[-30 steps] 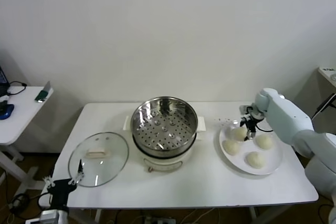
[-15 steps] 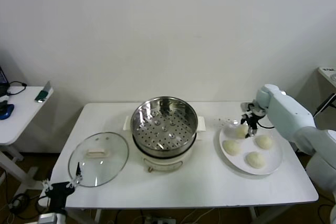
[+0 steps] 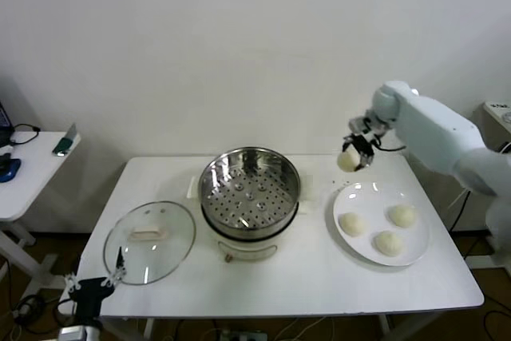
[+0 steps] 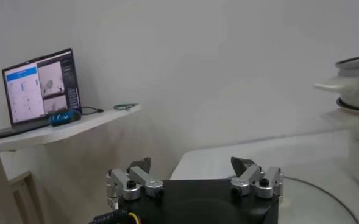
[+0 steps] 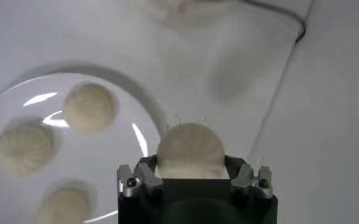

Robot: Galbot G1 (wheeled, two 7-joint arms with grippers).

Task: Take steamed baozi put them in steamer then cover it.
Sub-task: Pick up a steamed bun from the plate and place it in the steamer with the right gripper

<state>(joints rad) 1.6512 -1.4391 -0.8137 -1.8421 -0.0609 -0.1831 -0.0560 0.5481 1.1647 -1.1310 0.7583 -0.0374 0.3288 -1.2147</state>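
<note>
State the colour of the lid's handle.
White, on the clear glass lid; handle shows best in the head view.

Even, diffuse light is filling the head view; soft shadows are lying under the steamer (image 3: 249,194). Glare streaks are showing on the plate (image 5: 139,106) in the right wrist view. The laptop (image 4: 39,91) screen is glowing brightly in the left wrist view.

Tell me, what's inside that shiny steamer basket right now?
Nothing yet: the steamer shows only its bare perforated floor. The right gripper holds one baozi in the air; three baozi remain on the plate.
</note>
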